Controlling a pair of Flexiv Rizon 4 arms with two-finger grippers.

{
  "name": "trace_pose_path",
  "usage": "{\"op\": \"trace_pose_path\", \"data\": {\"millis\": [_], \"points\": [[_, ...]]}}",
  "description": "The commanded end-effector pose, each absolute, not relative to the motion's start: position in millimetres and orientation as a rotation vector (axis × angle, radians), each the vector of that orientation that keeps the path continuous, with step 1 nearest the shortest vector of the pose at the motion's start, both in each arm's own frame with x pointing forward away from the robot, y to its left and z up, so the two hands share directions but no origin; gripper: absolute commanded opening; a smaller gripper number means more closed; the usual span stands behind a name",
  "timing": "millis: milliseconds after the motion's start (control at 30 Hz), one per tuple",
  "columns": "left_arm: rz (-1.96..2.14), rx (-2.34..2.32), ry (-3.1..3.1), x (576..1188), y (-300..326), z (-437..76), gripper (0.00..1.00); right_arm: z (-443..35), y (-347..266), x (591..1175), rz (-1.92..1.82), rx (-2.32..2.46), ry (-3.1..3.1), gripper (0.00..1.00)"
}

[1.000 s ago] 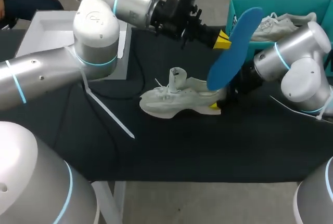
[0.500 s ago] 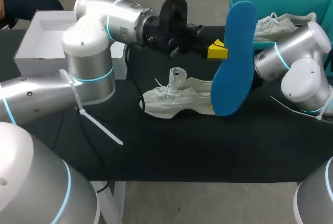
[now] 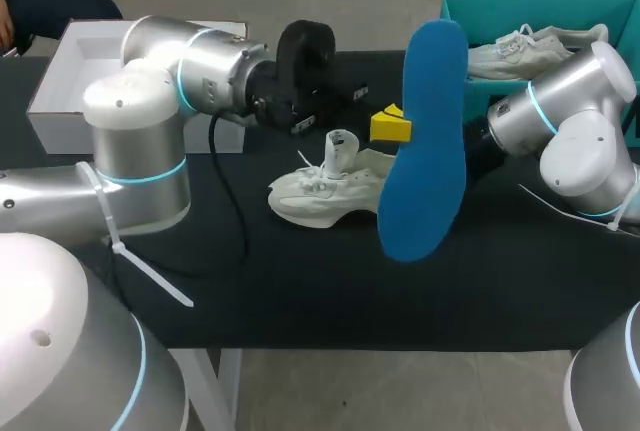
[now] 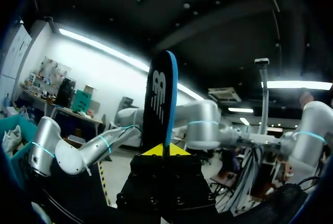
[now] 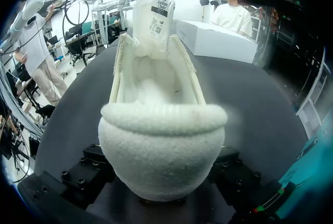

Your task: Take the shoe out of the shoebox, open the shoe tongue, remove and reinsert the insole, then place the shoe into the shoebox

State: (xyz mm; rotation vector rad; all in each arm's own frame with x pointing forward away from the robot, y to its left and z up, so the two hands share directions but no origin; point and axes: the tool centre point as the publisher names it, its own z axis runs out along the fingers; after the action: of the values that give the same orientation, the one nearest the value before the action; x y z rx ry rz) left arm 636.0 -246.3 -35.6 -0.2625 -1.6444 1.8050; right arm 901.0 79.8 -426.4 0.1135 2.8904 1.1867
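Reaches in from the frame's left with the left arm (image 3: 150, 141), forearm level over the counter (image 3: 300, 291). Grips a blue insole (image 3: 425, 151) in the left hand (image 3: 392, 127), upright, right of centre. Shows the white shoe (image 3: 320, 196) on the counter just below that hand, heel close against the right hand (image 5: 162, 182); cannot tell its grip.
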Motion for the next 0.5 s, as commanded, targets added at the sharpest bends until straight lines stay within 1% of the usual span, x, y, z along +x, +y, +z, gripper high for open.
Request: {"op": "trace_pose_path", "data": {"millis": [33,500], "points": [[1.782,-0.239,-1.654,623.8,-233.6,-40.6,0.00,-430.6,81.4,901.7,1.183,0.112,2.891,0.00],[1.781,-0.245,-1.605,613.8,-224.7,-39.5,0.00,-430.6,81.4,901.7,1.183,0.112,2.891,0.00]]}}
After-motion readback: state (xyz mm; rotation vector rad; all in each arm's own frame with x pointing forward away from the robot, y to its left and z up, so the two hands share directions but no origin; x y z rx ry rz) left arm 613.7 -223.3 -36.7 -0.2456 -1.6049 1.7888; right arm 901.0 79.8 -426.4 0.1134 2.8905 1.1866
